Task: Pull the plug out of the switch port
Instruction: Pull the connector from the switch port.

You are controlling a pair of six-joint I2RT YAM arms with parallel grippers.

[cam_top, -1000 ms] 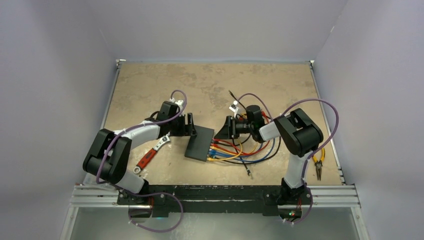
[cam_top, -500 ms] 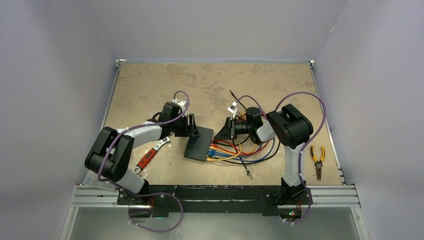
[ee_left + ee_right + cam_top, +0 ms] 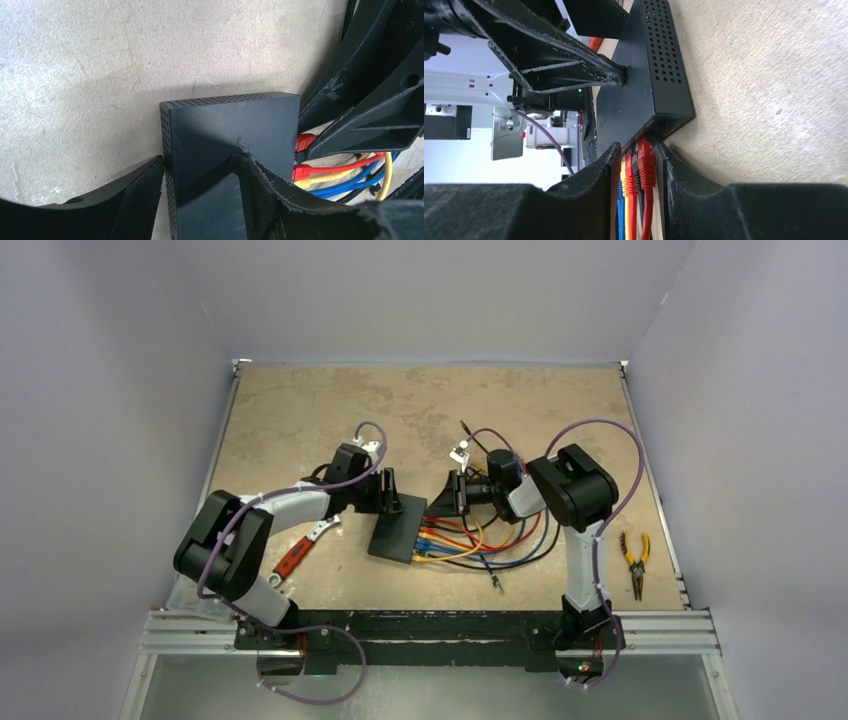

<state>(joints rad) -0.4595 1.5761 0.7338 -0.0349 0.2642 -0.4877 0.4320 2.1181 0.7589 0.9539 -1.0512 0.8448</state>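
Slippage worries me most. The switch (image 3: 398,530) lies flat in the middle of the table (image 3: 300,410), its socket edge facing right, with coloured cables (image 3: 500,540) fanning out toward the right arm. If I pull and the box is not pinned hard, I judge it will slide along with the cable rather than give up the plug. The second risk is that more than one connector sits between the fingers of the right pincer (image 3: 636,150): the far red plug (image 3: 647,155), a red neighbour and a yellow one close by. A pull could drag several out or strain the sockets. I see no latch tab, so I cannot say one is pressed.

The right pincer is narrowed to a slim gap at the far end of the socket row. One finger (image 3: 684,175) is against the red plug and the other against its neighbours. It looks like a grip, but I cannot tell how firm.

The left pincer (image 3: 197,162) stands about half open, astride the switch's far left corner. One finger (image 3: 137,200) is beside the perforated side wall and the other lies on the top face. I cannot tell whether it clamps or merely rests.
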